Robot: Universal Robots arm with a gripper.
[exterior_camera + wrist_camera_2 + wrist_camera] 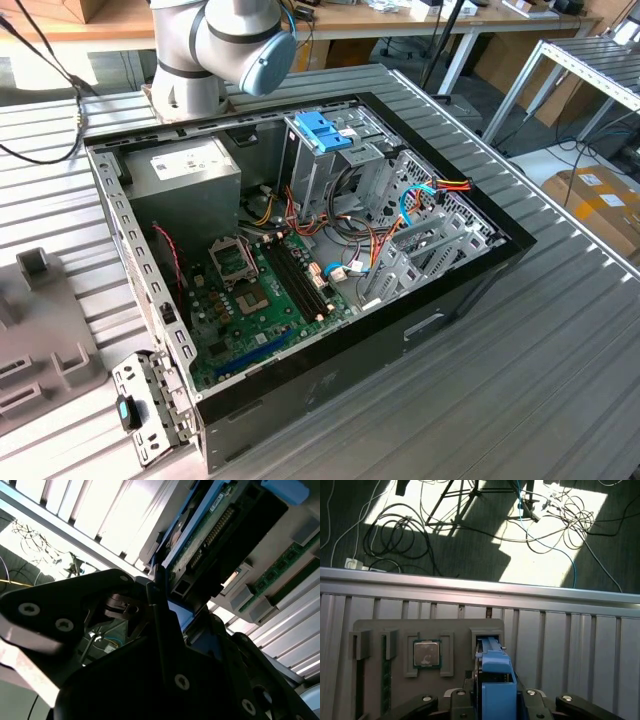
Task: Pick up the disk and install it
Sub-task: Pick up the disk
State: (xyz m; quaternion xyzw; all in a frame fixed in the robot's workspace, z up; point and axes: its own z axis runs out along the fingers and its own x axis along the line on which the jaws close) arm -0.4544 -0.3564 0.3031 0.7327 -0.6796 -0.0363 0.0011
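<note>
Pincer [496,700] downward, tight around upright disk [495,674].

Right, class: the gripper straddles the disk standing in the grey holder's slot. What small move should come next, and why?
Probably draw the disk straight out along its slot. It stands on edge in the grey holder, the gripper straddles it, and the slot walls flank it, so tilting could jam it.

Standing on edge in grey fixture [395,630] slot on bench [570,640]: disk [496,680], blue-railed edge uppermost, green circuit-board face visible in second wrist view.
</note>
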